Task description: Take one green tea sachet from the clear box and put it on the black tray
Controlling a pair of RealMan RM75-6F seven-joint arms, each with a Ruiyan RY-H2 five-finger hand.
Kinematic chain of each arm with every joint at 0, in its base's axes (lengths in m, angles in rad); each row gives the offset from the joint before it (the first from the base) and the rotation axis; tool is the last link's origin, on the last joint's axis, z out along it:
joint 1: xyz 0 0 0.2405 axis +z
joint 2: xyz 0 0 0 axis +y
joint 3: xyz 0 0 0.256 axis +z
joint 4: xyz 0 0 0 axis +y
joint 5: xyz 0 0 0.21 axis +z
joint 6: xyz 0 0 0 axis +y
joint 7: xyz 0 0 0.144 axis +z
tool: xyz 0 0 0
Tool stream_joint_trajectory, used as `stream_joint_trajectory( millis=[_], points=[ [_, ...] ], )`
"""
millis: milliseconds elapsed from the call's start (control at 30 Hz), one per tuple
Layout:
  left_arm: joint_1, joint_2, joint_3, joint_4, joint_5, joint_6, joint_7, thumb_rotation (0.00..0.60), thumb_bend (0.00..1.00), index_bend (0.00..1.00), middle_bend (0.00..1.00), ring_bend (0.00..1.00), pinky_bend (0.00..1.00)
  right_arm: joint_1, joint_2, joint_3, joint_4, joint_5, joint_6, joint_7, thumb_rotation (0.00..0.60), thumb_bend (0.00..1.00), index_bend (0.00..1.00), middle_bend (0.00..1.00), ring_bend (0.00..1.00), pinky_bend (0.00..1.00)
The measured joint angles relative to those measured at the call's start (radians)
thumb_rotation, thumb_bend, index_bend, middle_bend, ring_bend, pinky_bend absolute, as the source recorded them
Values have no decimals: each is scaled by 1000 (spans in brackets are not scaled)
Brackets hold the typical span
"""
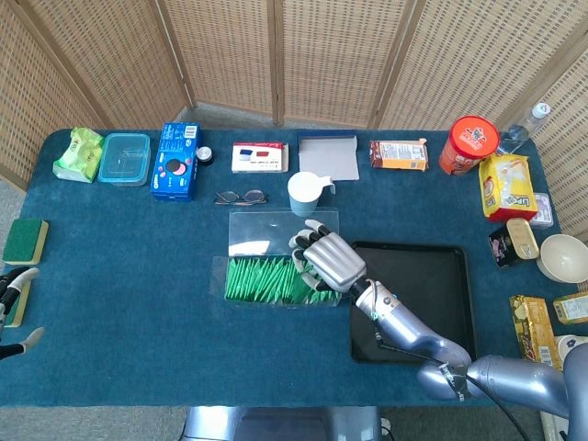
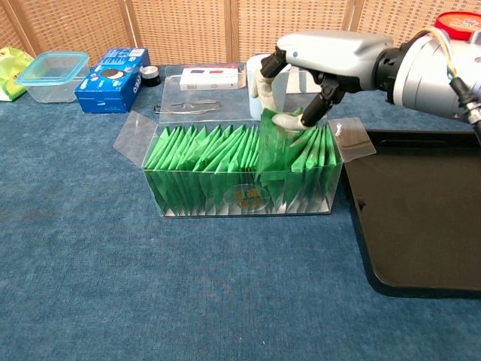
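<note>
Picking is underway: our right hand (image 2: pixel 301 94) pinches one sachet (image 2: pixel 272 143) at frame centre; next, lift to tray (image 2: pixel 428 210).

"OREO" on blue box (image 2: pixel 110 69) (faint)

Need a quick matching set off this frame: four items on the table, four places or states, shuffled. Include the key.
Items:
1. right hand
2. black tray
3. clear box
4. glasses

Places or states:
A. bare, right of the box
B. on the cloth behind the box's open lid
C. fingers on a raised sachet at the box's right end
D. lid open, packed with green sachets

Pairs: 1-C, 2-A, 3-D, 4-B
</note>
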Motion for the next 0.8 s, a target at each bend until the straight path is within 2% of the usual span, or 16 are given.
stream_joint_trajectory(
  millis=[167, 533, 800],
  points=[
    [0, 0, 0, -2, 0, 1, 1, 600, 205, 114, 126, 139, 241, -3, 9, 1, -5, -2, 2, 3, 600, 461, 636, 312, 228, 128],
    [0, 2, 0, -3, 2, 2, 2, 600, 205, 113, 126, 139, 241, -3, 13, -6, -7, -2, -12, 5, 600, 516, 507, 308, 227, 128],
    [-2, 0, 0, -3, 1, -2, 3, 600, 204, 113, 126, 139, 241, -2, 9, -9, -1, 6, -23, 10, 600, 529, 498, 308, 226, 128]
  ],
)
